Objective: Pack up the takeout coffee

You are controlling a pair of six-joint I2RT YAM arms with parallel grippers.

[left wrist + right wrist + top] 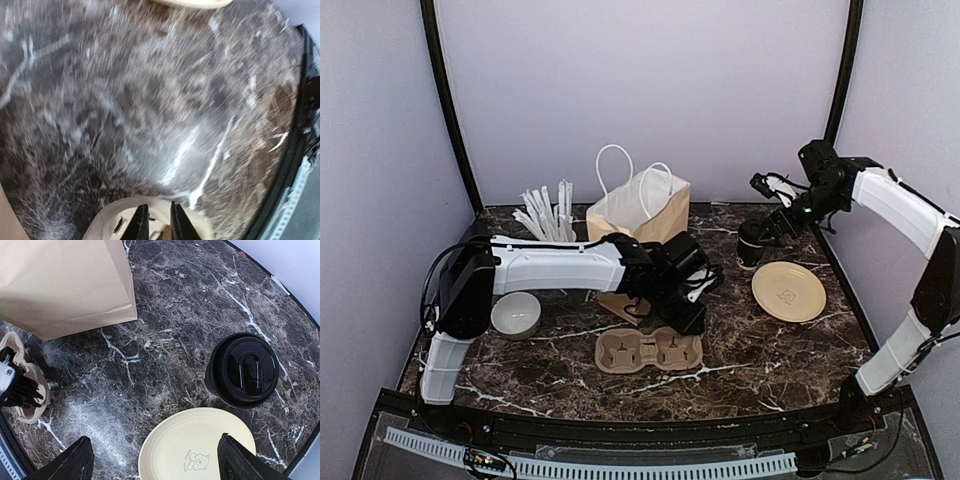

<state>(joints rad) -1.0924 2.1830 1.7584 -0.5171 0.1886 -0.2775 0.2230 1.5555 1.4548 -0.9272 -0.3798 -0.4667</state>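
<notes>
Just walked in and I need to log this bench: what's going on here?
Two robot arms are packing a takeout coffee. The right claw hangs wide open near the small black paper cup with its round black lid, which stands ungripped on the dark marble table beside a round cream plate. The left claw is down at the brown pulp cup carrier, jaws nearly together. The brown paper bag stands open behind.

The cream plate (200, 432) carries a small printed mark: a bear's face with a short curved line of capital letters beside it. The letters look like SWEET BEAR, but they are too small to read with certainty
</notes>
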